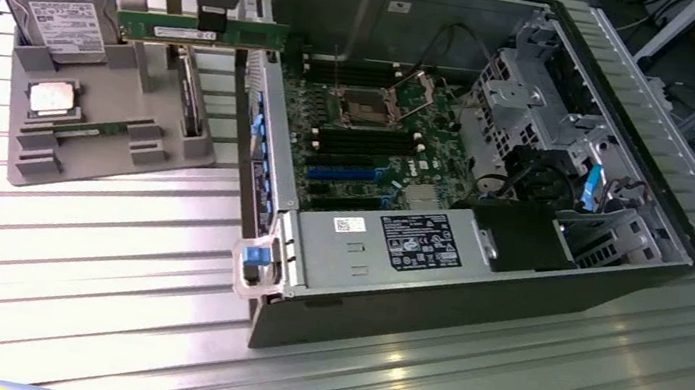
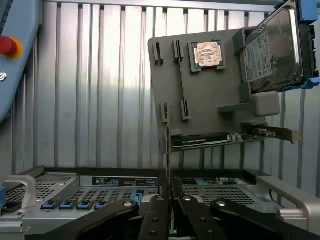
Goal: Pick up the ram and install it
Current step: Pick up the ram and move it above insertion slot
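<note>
My gripper [image 1: 213,18] is shut on the ram [image 1: 161,26], a long green stick held level in the air. It hangs over the gap between the grey parts tray [image 1: 42,160] and the left wall of the open computer case [image 1: 471,282]. From the wrist, the ram [image 2: 168,145] shows edge-on as a thin upright line between the black fingers [image 2: 155,215]. A second, similar green stick [image 1: 94,131] lies in the tray's slots. The motherboard [image 1: 380,154] lies exposed inside the case, at the exterior view's right of the held ram.
The tray also holds a silver hard drive [image 1: 63,6] in a blue frame, a square processor chip [image 1: 50,98] and an expansion card [image 2: 220,139] on edge. A power supply [image 1: 381,245] fills the case's near end. All stands on a ribbed metal table [image 1: 84,261]. A red button [image 2: 6,46] shows beside it.
</note>
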Motion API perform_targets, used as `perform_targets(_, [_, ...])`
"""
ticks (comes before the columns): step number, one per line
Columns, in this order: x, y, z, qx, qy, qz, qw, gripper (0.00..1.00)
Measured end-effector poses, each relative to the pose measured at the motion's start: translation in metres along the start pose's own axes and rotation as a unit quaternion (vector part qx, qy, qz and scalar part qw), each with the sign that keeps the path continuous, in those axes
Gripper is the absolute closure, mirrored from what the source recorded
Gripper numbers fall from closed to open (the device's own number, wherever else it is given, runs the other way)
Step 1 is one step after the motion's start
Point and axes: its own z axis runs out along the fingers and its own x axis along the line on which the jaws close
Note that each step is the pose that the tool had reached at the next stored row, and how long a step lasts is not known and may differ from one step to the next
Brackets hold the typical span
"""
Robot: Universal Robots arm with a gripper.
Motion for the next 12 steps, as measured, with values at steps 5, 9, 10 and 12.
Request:
perform_targets(5, [0.0,-0.0139,-0.0008,0.0,0.0,0.0,1.0,0.87])
perform_targets(9, [0.001,-0.0244,-0.0014,0.0,0.0,0.0,1.0,0.87])
perform_targets(10, [0.001,-0.0258,-0.0014,0.0,0.0,0.0,1.0,0.87])
perform_targets(12, [0.001,-0.0302,-0.0017,0.0,0.0,0.0,1.0,0.87])
